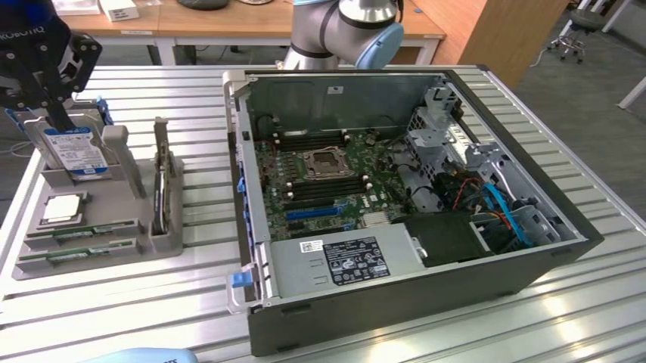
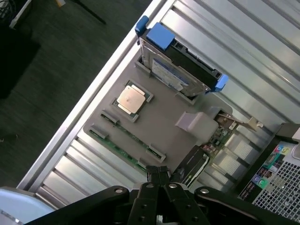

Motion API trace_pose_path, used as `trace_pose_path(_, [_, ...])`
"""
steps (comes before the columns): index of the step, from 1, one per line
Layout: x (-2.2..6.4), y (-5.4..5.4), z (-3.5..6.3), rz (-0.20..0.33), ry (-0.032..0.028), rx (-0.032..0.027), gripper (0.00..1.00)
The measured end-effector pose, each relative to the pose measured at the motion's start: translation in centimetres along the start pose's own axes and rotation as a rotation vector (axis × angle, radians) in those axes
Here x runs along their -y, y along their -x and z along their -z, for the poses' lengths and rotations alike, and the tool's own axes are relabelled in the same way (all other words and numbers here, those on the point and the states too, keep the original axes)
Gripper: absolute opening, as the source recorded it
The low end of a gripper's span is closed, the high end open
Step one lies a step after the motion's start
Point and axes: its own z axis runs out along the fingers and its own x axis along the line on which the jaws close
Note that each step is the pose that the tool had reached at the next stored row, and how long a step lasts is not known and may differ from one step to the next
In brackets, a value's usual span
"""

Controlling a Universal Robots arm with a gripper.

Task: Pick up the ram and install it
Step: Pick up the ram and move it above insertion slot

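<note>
At the exterior view's left: gripper (image 1: 60, 117) closed, fingertips pressed together, nothing held, hanging above the tray's far end. Directly below: hard drive (image 1: 76, 151), upright in grey tray (image 1: 126, 203). Toward the tray's near edge: processor (image 1: 63, 208), then ram (image 1: 81, 231), two green sticks seated in parallel slots, untouched, well apart from the gripper. Just right of these: card (image 1: 162, 178), standing on edge. Further right: computer case (image 1: 404, 295), side open, motherboard (image 1: 323, 174) exposed.
</note>
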Motion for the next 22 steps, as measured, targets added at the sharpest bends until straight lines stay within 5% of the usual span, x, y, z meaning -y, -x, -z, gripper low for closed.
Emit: trace_pose_path(22, [0.01,0.00,-0.21,0.246,-0.0053,-0.0101,0.10])
